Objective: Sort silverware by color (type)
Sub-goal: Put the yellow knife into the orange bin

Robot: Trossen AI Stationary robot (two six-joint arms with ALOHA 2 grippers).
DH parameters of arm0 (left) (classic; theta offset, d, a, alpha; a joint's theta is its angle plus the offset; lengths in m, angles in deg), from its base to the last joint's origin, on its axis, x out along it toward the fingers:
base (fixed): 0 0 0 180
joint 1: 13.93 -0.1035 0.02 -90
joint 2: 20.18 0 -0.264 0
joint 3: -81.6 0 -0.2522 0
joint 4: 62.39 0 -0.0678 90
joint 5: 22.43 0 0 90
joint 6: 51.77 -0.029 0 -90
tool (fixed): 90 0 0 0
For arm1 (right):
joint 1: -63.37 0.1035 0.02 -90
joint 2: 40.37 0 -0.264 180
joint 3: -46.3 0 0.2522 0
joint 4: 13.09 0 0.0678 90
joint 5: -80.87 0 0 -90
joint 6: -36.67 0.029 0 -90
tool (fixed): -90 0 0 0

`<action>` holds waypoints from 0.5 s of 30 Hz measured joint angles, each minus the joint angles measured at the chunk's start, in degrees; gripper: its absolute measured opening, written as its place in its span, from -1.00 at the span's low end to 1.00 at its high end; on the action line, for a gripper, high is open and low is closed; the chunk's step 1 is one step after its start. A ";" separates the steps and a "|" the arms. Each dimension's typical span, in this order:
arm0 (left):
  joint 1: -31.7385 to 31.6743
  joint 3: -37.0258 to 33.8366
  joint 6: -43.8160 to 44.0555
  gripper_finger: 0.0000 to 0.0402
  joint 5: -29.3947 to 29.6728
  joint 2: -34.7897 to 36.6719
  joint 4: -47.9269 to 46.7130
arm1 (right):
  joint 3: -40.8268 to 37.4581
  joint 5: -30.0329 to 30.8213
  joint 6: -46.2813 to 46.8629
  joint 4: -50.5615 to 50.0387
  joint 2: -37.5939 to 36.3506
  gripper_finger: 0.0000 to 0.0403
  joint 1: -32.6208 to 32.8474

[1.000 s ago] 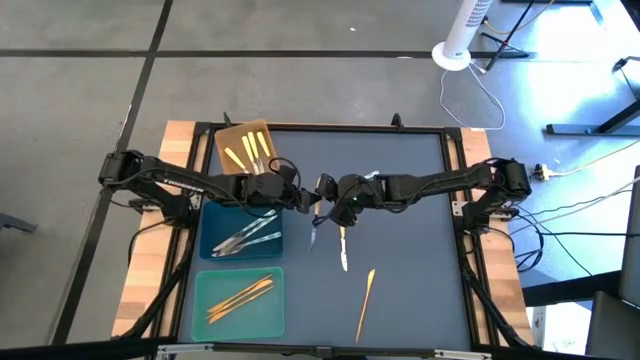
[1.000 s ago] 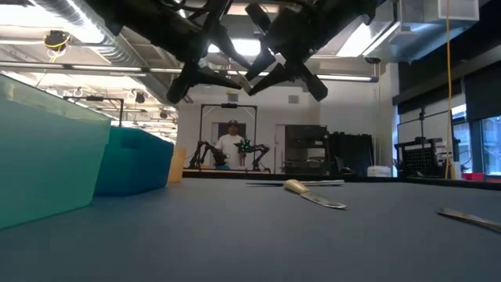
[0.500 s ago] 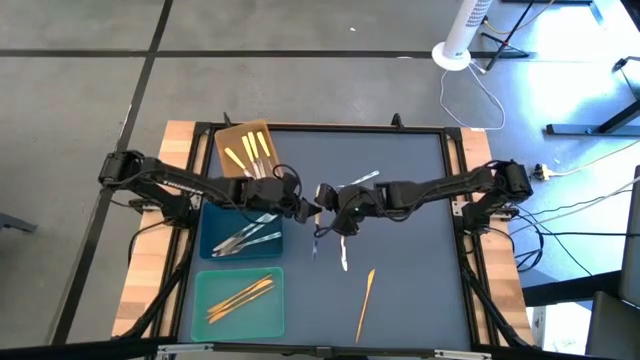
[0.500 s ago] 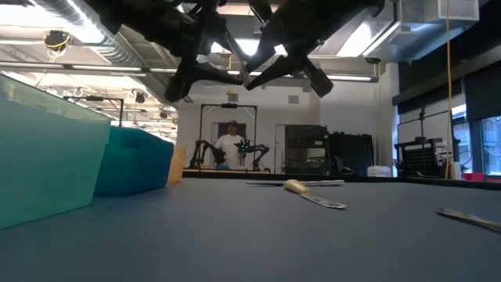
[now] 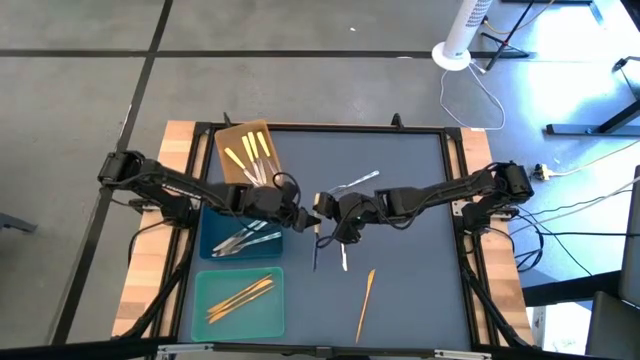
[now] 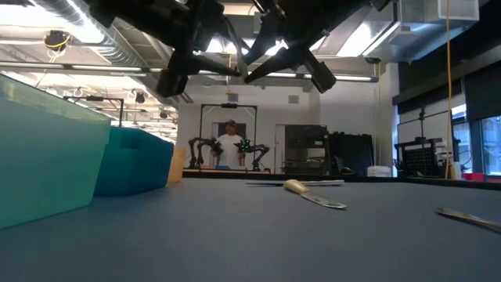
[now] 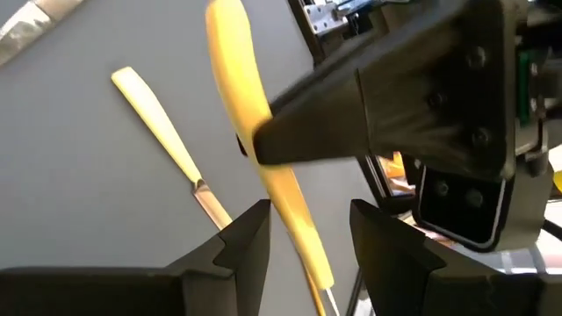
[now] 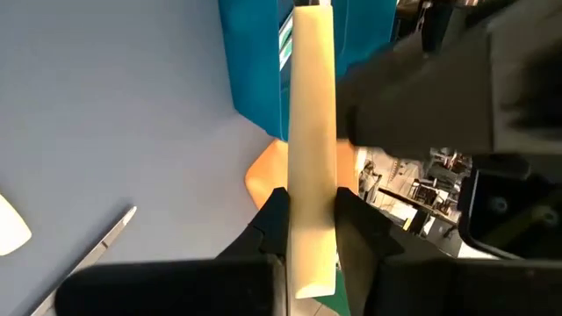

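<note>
In the air over the middle of the table, my right gripper (image 8: pixel 312 219) is shut on a yellow-handled utensil (image 8: pixel 312 123). My left gripper (image 7: pixel 307 233) faces it, open, one finger on either side of the same handle (image 7: pixel 294 211) without visibly touching it. The high view shows both grippers tip to tip, left gripper (image 5: pixel 300 216) and right gripper (image 5: pixel 322 208). The utensil's thin end (image 5: pixel 316 255) points toward the near edge. On the table lie another yellow-handled utensil (image 5: pixel 343 256), an orange-gold one (image 5: pixel 366 298) and a silver one (image 5: pixel 360 182). My right gripper pinches the yellow handle about its middle (image 7: pixel 250 114) between its two fingers, which lie across it. The utensil is lifted clear of the table and roughly level.
At the table's left stand three trays: a brown tray (image 5: pixel 232 136) with yellow-handled utensils (image 5: pixel 250 152), a blue tray (image 5: pixel 212 222) with silver ones (image 5: pixel 245 238), and a teal tray (image 5: pixel 205 315) with orange-gold ones (image 5: pixel 240 294). Bare mat lies at the right (image 5: pixel 420 270).
Both grippers have gone together toward the table's near edge, staying tip to tip. The held yellow-handled utensil has gone with them, still clear of the table. The silver utensil behind them now shows in full.
</note>
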 joint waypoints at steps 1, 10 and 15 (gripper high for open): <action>0.25 0.00 0.62 -0.25 0.05 0.00 0.02 | 0.00 0.02 0.00 0.06 0.00 -0.77 0.00; 1.39 0.00 2.30 -0.25 -1.03 0.36 0.17 | 0.00 1.62 0.33 3.69 0.02 -0.77 0.78; 1.39 0.07 1.21 -0.25 -0.89 1.48 0.08 | 0.00 2.10 0.42 4.44 0.02 -0.77 2.19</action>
